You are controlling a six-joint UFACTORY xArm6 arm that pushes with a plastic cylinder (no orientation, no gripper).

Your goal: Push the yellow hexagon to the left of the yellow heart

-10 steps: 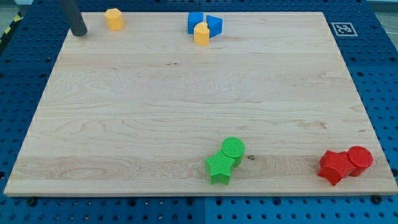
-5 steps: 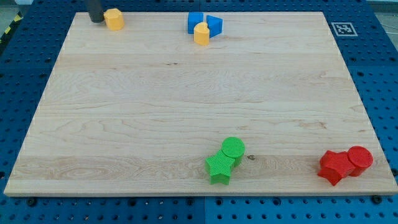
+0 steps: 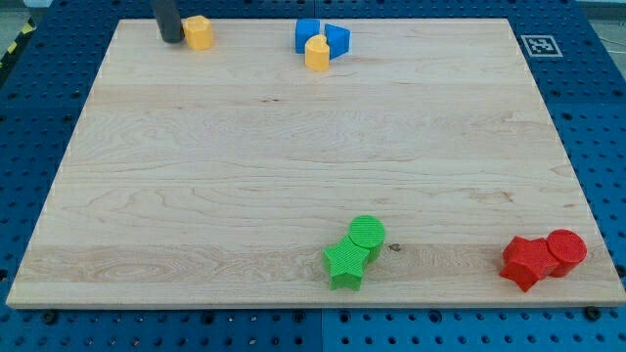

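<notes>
On board (image 3: 293,147): two yellow, blue, green, red blocks.

Colours on the pale wooden board

The board (image 3: 293,156) is light tan wood with fine horizontal grain streaks, resting on a blue perforated surface (image 3: 606,117) dotted with dark holes. The rod is dark grey, nearly black, down to its tip (image 3: 171,39). The yellow hexagon (image 3: 199,32) is orange-yellow, as is the yellow heart (image 3: 316,53). Two blue blocks (image 3: 309,33) (image 3: 337,37) are bright mid-blue. The green cylinder (image 3: 367,235) and green star (image 3: 345,262) are vivid green with ribbed tops. The red cylinder (image 3: 566,248) and another red block (image 3: 528,261) are saturated red. A white tag with a black square pattern (image 3: 537,45) marks one corner.
</notes>
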